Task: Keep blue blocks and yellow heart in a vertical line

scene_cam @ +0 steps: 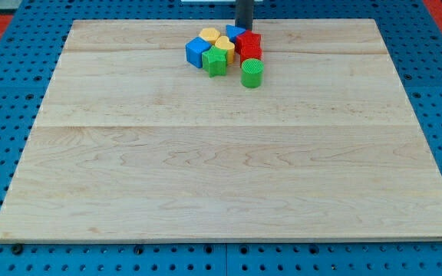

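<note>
1. Blue shows twice in your cluster near the view's top: a blue cube on the cluster's left edge, and a second blue block at its top, partly hidden behind the red pieces.
2. Your yellow heart sits mid-cluster, between the two blue blocks, touching the green star below it.
3. A yellow block lies just above the heart; its shape is hard to make out.
4. My tip stands at the cluster's top right, just beside the second blue block and above the red block. It is a bare rod with no pincer, so it holds nothing.
5. A green cylinder stands at the cluster's lower right.
6. Everything rests on the wooden board, over a blue pegboard.
7. You will find no readable writing or labels.
</note>
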